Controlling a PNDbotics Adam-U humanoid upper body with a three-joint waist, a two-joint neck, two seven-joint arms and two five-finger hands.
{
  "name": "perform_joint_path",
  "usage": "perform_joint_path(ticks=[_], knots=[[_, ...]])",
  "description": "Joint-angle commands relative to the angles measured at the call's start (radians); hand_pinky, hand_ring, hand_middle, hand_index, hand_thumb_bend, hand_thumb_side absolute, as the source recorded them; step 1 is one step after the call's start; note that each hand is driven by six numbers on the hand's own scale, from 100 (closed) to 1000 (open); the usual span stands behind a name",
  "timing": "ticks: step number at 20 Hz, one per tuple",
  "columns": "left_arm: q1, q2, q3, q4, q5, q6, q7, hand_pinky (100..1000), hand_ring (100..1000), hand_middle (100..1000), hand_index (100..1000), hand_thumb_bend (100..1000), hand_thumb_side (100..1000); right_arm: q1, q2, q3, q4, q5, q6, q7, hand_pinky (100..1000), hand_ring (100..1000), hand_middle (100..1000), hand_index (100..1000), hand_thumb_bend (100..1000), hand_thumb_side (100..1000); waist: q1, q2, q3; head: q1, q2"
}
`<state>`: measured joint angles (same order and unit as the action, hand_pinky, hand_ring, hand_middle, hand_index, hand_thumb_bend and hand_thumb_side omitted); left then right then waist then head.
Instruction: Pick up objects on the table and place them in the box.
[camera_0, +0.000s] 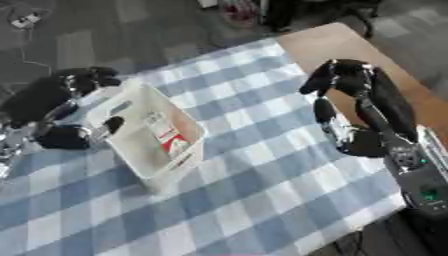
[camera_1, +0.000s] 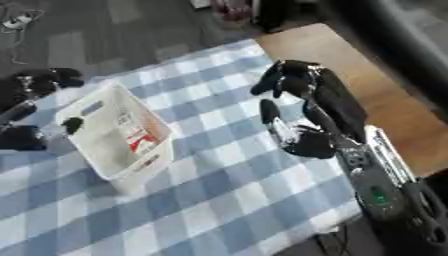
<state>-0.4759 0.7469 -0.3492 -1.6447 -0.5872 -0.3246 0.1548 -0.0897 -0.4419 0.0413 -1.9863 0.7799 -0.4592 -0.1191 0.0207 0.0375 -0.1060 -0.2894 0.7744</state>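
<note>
A white plastic box (camera_0: 140, 150) stands tilted on the left of the checked cloth. Inside it lies a red and white packet (camera_0: 175, 143). My left hand (camera_0: 61, 97) is at the box's left side, with its thumb (camera_0: 112, 124) hooked over the near rim and its fingers curled by the far corner. My right hand (camera_0: 354, 95) hovers above the cloth's right side, well apart from the box. Its fingers are loosely bent and it holds nothing. No loose object shows on the cloth.
A blue and white checked cloth (camera_0: 262, 180) covers most of the table. Bare wood (camera_0: 337, 42) shows along the far right edge. Dark floor with a cable (camera_0: 26, 22) lies beyond the table at the top left.
</note>
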Motion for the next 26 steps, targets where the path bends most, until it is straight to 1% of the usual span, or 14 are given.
perform_joint_path(ticks=[1, 2, 3, 4, 5, 6, 8, 9, 11, 14, 19, 22, 24, 26], knots=[[0.11, 0.087, 0.093, -0.286, 0.126, 0.106, -0.01, 100, 318, 441, 558, 100, 841, 0.02, -0.008, -0.012, -0.014, 0.027, 0.016, -0.006, 405, 412, 551, 655, 100, 906, -0.01, -0.012, 0.018, -0.036, -0.004], [0.164, 0.078, 0.118, -0.321, 0.157, 0.114, -0.01, 100, 243, 337, 458, 100, 864, 0.035, 0.0, -0.013, -0.014, 0.04, 0.022, -0.009, 403, 411, 551, 655, 100, 908, -0.017, -0.011, 0.033, -0.042, -0.004], [0.22, 0.056, 0.14, -0.339, 0.187, 0.103, 0.004, 100, 186, 289, 417, 100, 856, 0.054, 0.01, -0.016, -0.014, 0.056, 0.03, -0.014, 401, 410, 550, 655, 100, 909, -0.025, -0.01, 0.05, -0.046, -0.004], [0.263, 0.028, 0.161, -0.347, 0.207, 0.083, 0.022, 100, 100, 213, 352, 100, 851, 0.074, 0.022, -0.022, -0.014, 0.073, 0.042, -0.023, 392, 403, 543, 649, 100, 906, -0.033, -0.01, 0.068, -0.05, -0.004], [0.292, 0.001, 0.178, -0.351, 0.221, 0.06, 0.044, 100, 100, 178, 324, 100, 856, 0.092, 0.033, -0.029, -0.014, 0.09, 0.054, -0.036, 386, 399, 538, 646, 100, 905, -0.04, -0.01, 0.083, -0.055, -0.004], [0.307, -0.036, 0.198, -0.353, 0.236, 0.03, 0.077, 100, 100, 112, 288, 120, 862, 0.115, 0.048, -0.038, -0.014, 0.108, 0.07, -0.053, 378, 396, 534, 641, 100, 903, -0.051, -0.011, 0.102, -0.061, -0.004], [0.311, -0.1, 0.222, -0.355, 0.27, -0.035, 0.147, 100, 100, 100, 253, 145, 876, 0.155, 0.073, -0.048, -0.014, 0.145, 0.095, -0.089, 375, 403, 534, 639, 100, 900, -0.067, -0.013, 0.132, -0.067, -0.004], [0.308, -0.121, 0.227, -0.355, 0.287, -0.056, 0.174, 100, 100, 100, 251, 148, 877, 0.169, 0.082, -0.049, -0.014, 0.161, 0.106, -0.105, 375, 403, 534, 639, 100, 900, -0.072, -0.014, 0.142, -0.07, -0.004], [0.296, -0.133, 0.226, -0.355, 0.309, -0.084, 0.203, 100, 100, 100, 252, 145, 878, 0.197, 0.097, -0.052, -0.014, 0.194, 0.122, -0.132, 373, 402, 532, 638, 100, 900, -0.082, -0.016, 0.167, -0.078, -0.004], [0.271, -0.142, 0.217, -0.355, 0.323, -0.103, 0.205, 100, 100, 100, 266, 160, 853, 0.227, 0.11, -0.039, -0.014, 0.239, 0.129, -0.156, 366, 397, 526, 633, 100, 900, -0.089, -0.019, 0.195, -0.069, -0.004], [0.284, -0.139, 0.183, -0.355, 0.285, -0.188, 0.149, 100, 100, 100, 285, 153, 837, 0.239, 0.114, -0.016, -0.014, 0.28, 0.129, -0.156, 365, 397, 524, 632, 100, 905, -0.088, -0.02, 0.209, -0.075, -0.018], [0.261, -0.144, 0.184, -0.355, 0.296, -0.207, 0.122, 100, 100, 100, 307, 160, 816, 0.234, 0.108, -0.015, -0.014, 0.276, 0.13, -0.147, 367, 397, 524, 632, 100, 903, -0.085, -0.024, 0.206, -0.103, -0.021], [0.214, -0.147, 0.204, -0.355, 0.33, -0.194, 0.117, 100, 100, 100, 308, 163, 823, 0.233, 0.105, -0.019, -0.014, 0.27, 0.126, -0.149, 366, 396, 521, 629, 100, 903, -0.084, -0.028, 0.207, -0.122, -0.02], [0.178, -0.15, 0.212, -0.355, 0.381, -0.185, 0.103, 100, 100, 100, 308, 163, 835, 0.233, 0.104, -0.019, -0.014, 0.267, 0.117, -0.155, 366, 396, 520, 628, 100, 903, -0.085, -0.029, 0.206, -0.129, -0.026]])
